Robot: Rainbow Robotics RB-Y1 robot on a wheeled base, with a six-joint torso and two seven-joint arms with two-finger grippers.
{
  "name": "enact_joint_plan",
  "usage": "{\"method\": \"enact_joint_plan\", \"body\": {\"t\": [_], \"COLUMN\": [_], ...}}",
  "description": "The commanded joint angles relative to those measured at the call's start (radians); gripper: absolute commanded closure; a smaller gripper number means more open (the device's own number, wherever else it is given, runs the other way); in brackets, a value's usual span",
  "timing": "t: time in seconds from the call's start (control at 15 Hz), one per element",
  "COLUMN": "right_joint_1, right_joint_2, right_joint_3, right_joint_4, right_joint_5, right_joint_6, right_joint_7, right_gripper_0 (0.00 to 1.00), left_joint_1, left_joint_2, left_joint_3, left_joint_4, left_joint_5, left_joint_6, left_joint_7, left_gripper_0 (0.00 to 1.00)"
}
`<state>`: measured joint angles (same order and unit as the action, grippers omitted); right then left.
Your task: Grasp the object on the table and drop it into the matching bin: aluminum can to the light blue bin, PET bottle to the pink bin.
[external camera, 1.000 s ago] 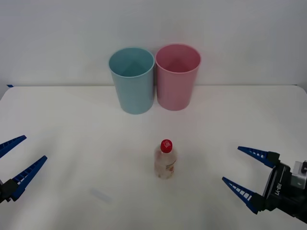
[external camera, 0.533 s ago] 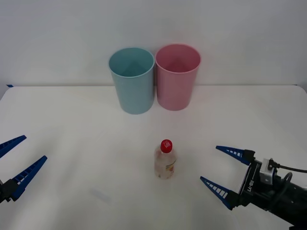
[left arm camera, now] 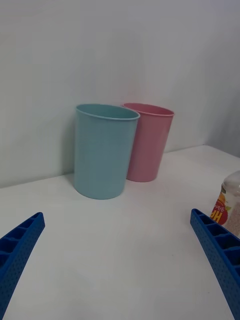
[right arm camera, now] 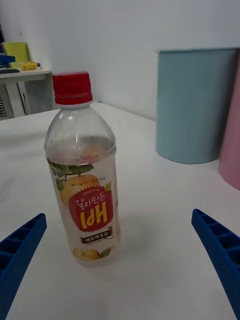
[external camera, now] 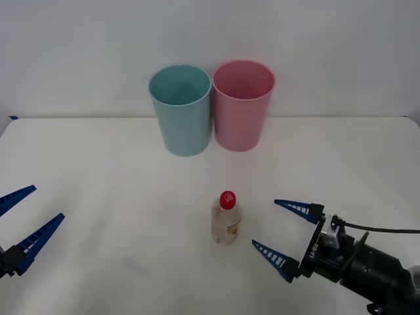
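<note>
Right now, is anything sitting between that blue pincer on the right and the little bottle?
Nothing. In the front view, only bare white table separates the open right pincer from the PET bottle, which stands upright.

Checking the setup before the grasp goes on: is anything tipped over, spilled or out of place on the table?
Nothing stands out. The PET bottle stands upright with its red cap on, and the light blue bin and pink bin stand upright side by side behind it. The right gripper is open beside the bottle; the left gripper waits open at the table's left.
</note>
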<state>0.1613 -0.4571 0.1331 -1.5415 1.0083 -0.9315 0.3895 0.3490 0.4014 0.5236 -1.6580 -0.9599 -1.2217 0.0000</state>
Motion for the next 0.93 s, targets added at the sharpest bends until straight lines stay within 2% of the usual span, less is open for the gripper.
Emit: {"method": "enact_joint_plan", "body": {"t": [0.07,0.47,0.6,0.93], "right_joint_1": [-0.019,-0.068,-0.128,-0.197], "right_joint_2": [0.000,0.000,0.025,0.066], "right_joint_3": [0.056,0.160,0.177,0.215], "right_joint_4": [0.001,0.006,0.092,0.169], "right_joint_5": [0.003,0.015,0.010,0.018], "right_joint_6": [0.062,0.189,0.166,0.178], "right_joint_7": [0.009,0.017,0.025,0.057], "right_gripper_0": [0.00,0.00,0.00,0.00], "left_joint_1": [0.000,0.000,0.000,0.000], "left_joint_2": [0.000,0.000,0.000,0.000], "left_joint_3": [0.000,0.000,0.000,0.000], "left_joint_4": [0.000,0.000,0.000,0.000], "left_joint_5": [0.000,0.000,0.000,0.000], "left_joint_6": [0.000,0.000,0.000,0.000], "left_joint_7": [0.000,0.000,0.000,0.000], "left_gripper_0": [0.00,0.00,0.00,0.00]}}
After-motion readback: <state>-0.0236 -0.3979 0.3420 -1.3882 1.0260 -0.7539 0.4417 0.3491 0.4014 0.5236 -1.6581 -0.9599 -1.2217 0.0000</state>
